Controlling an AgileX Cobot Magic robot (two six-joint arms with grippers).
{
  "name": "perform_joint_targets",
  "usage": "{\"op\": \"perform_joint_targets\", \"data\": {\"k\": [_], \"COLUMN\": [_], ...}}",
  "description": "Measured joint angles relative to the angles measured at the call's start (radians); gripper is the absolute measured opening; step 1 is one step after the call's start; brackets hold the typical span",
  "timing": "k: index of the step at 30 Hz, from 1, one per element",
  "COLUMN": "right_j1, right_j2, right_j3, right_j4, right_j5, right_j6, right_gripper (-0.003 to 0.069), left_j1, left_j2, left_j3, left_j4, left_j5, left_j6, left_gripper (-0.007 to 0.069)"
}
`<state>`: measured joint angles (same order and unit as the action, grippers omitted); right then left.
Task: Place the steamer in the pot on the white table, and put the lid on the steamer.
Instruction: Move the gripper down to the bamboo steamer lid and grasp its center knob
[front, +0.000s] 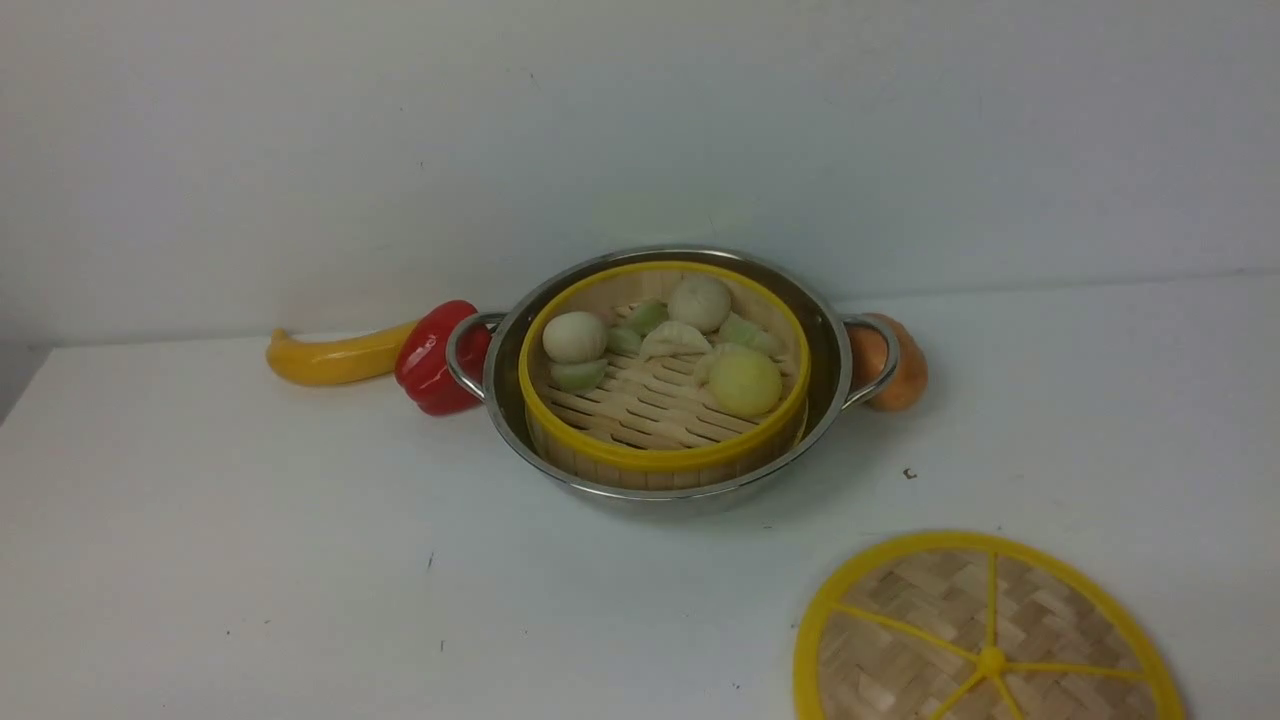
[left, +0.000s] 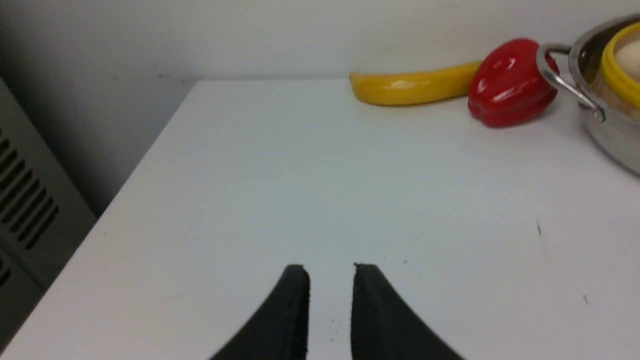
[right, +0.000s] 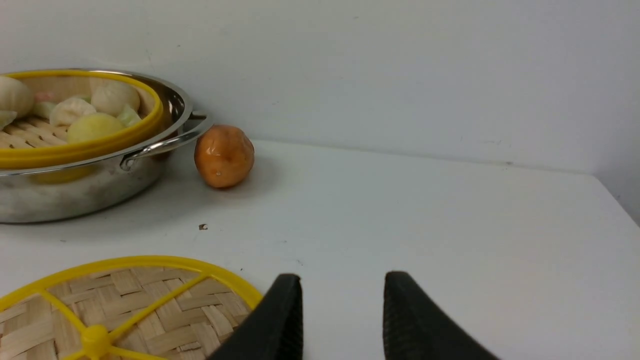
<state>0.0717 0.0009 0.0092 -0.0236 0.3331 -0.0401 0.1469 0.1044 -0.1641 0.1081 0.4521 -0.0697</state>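
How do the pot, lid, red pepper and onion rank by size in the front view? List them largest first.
1. pot and lid: alike; lid nearer and cropped.
2. red pepper.
3. onion, partly hidden behind the pot.

Finding: a staged test bench in a lab-type room, not a household kitchen. Grounds: a plain white table (front: 250, 560), scuffed with small dark marks, stands hard against a bare pale wall (front: 640, 120). Kitchen props are set out on it: a steel pot (front: 825, 370) holding a steamer (front: 660, 462) of toy-looking buns (front: 575, 335), a lid (front: 930, 620) lying flat, a glossy plastic-looking red pepper (front: 435, 360), a yellow banana (front: 330, 362) and an onion (front: 910, 390). A grey vented panel (left: 25, 200) stands beside the table's edge.
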Motion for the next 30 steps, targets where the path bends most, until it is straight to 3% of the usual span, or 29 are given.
{"op": "perform_joint_targets", "data": {"k": [19, 30], "right_j1": [0.0, 0.0], "right_j2": [0.0, 0.0], "right_j3": [0.0, 0.0], "right_j4": [0.0, 0.0], "right_j5": [-0.001, -0.001], "right_j6": [0.0, 0.0], "right_gripper": [0.0249, 0.0249], "left_j1": [-0.031, -0.031], "left_j2": [-0.102, -0.102], "left_j3": [0.17, 0.17], "left_j4": [0.002, 0.004], "left_j5": [-0.055, -0.079], "left_j6": [-0.037, 0.008], "left_gripper": [0.0158, 0.0168]}}
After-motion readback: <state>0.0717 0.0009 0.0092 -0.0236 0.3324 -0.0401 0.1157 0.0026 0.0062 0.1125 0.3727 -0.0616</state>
